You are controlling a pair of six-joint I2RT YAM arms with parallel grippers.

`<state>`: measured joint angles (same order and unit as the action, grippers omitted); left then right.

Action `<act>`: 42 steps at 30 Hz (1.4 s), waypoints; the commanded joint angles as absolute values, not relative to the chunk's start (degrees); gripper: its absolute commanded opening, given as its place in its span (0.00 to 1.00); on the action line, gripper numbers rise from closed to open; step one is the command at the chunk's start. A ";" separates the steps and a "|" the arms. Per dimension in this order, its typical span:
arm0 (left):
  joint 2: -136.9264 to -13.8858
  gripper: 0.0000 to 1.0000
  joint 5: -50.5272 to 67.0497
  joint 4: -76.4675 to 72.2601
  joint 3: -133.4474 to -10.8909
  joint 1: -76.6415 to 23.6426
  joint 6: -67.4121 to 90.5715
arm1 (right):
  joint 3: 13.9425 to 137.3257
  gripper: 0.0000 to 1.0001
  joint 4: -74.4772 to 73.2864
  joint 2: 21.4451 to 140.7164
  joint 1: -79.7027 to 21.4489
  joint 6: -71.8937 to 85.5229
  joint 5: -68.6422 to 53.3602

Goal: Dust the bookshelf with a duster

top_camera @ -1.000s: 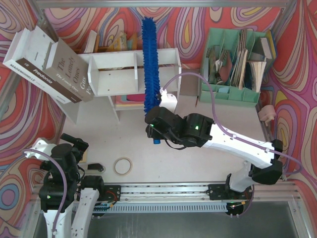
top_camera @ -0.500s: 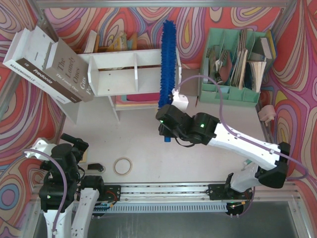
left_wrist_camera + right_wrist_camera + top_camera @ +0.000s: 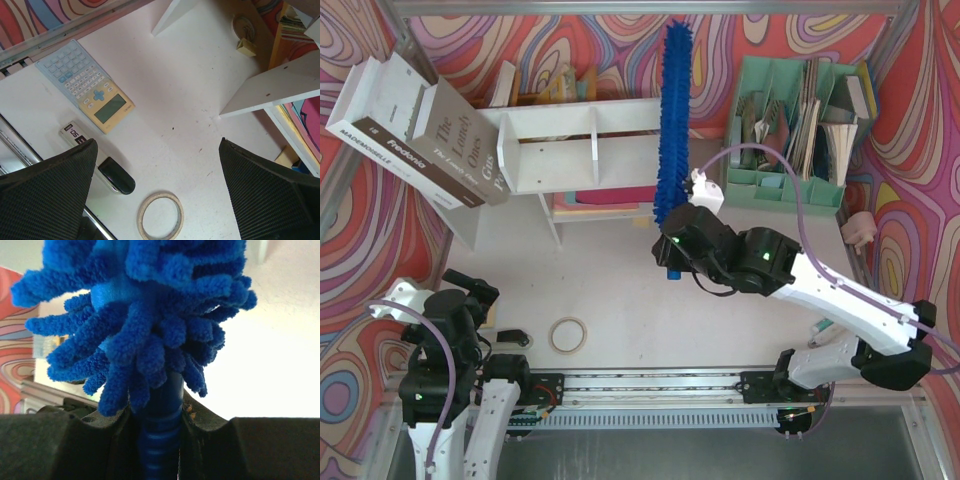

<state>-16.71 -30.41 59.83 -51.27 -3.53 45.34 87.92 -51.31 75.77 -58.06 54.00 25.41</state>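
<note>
Right pincer (image 3: pixel 670 248): clamped tight on thin blue handle of duster (image 3: pixel 674 110). Duster points away from arms, fluffy head across right end of bookshelf (image 3: pixel 585 130), tip past shelf top toward patterned back wall. Right wrist view: shaggy bristles fill frame just above fingers (image 3: pixel 65 440). Left pincer (image 3: pixel 470 292): jaws spread wide, holding nothing, above near-left part of desk (image 3: pixel 620 300). Under it: calculator (image 3: pixel 85 85), tape roll (image 3: pixel 160 217). Mint file organizer (image 3: pixel 800 130) to right of bookshelf.
</note>
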 commanded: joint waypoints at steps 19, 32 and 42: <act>-17.40 0.98 -30.23 58.37 -50.53 -3.25 44.12 | 91.95 0.00 -44.52 82.83 -75.12 43.05 16.30; -17.42 0.98 -29.97 58.34 -50.52 -3.25 44.25 | 82.90 0.00 -40.25 83.29 -75.29 48.25 16.89; -17.23 0.98 -29.75 58.54 -50.65 -3.25 44.04 | 86.51 0.00 -37.31 88.46 -75.29 47.40 14.10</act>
